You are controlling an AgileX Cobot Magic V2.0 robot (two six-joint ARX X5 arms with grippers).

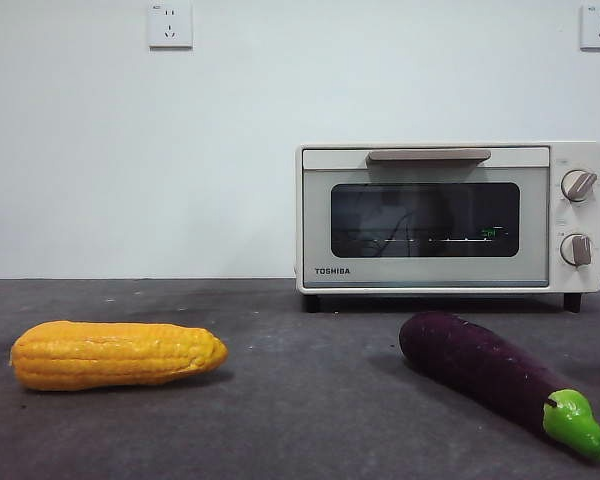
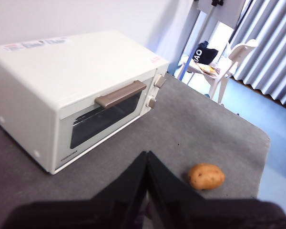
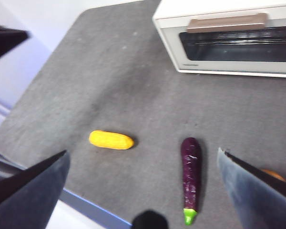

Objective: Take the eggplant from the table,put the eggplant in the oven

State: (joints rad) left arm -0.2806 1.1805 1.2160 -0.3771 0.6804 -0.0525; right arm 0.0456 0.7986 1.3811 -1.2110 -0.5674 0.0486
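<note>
The dark purple eggplant lies on the grey table at the front right, its green stem cap pointing toward the camera. Behind it stands the cream oven with its glass door closed. In the right wrist view my right gripper hangs high above the table, open wide, with the eggplant far below between its jaws. My left gripper is shut on nothing, raised in front of the oven. Neither arm shows in the front view.
A yellow corn cob lies at the front left, also seen as the corn cob from above. A brown potato sits on the table right of the eggplant. A white chair stands beyond the table's edge.
</note>
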